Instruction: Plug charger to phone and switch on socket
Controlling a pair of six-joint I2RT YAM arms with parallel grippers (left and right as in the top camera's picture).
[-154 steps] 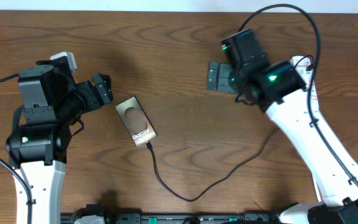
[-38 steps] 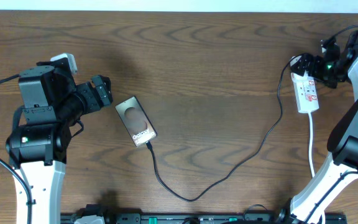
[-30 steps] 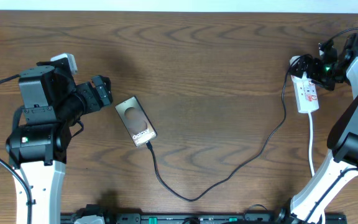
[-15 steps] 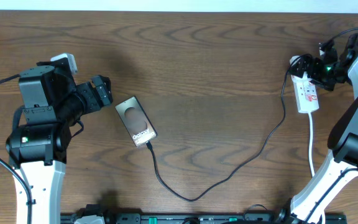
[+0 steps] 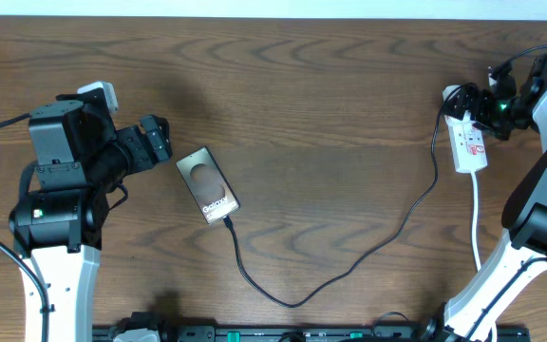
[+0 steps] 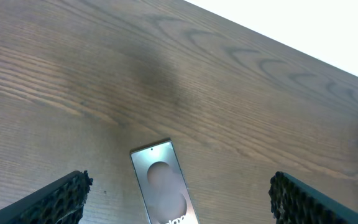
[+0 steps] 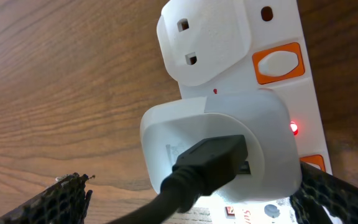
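The socket (image 7: 278, 37) lies just in front of the right claw (image 7: 194, 202), fingers apart astride its length; the left claw (image 5: 158, 136), likewise apart, is well off by the phone (image 5: 207, 185).

Soft, even light is falling from above, and the table (image 5: 330, 114) is showing its grain crisply across the overhead view. A faint, blurred shadow is lying on the wood just beyond the phone (image 5: 208, 185), slightly to its left. The left wrist view is catching it as a dim smudge past the phone's far end. The phone's screen is giving back a dull, hazy sheen without hard glare. Beyond and right of the phone, the strip past the table edge is washing out to plain white. In the right wrist view the socket (image 7: 278, 81) is looking bright yet keeping its speckled texture, its red lamp (image 7: 294, 129) is glowing, and the charger (image 7: 210, 155) is reading as white.
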